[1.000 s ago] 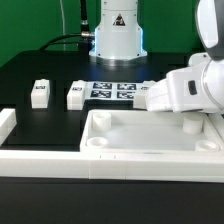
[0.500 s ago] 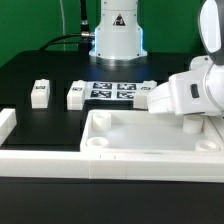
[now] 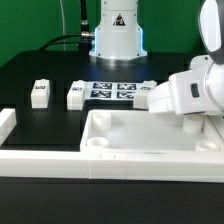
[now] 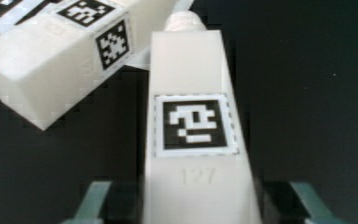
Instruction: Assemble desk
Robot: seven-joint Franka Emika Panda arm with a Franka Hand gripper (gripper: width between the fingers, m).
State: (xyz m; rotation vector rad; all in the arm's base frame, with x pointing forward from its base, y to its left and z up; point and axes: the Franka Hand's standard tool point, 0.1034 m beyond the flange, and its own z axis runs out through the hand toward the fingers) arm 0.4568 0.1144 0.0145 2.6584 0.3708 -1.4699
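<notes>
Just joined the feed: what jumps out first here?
The big white tabletop fills the exterior view's foreground; the arm reaches down behind it on that view's right. In the wrist view, the gripper straddles a tagged white leg, a second leg angled beside it.

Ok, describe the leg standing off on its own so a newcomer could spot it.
From the large white tabletop in the exterior view's foreground, look beyond its far edge onto the black table. The lone leg is the short tagged white block furthest to the exterior view's left; unlike the other leg, right beside the marker board, it has bare black surface on both sides.
</notes>
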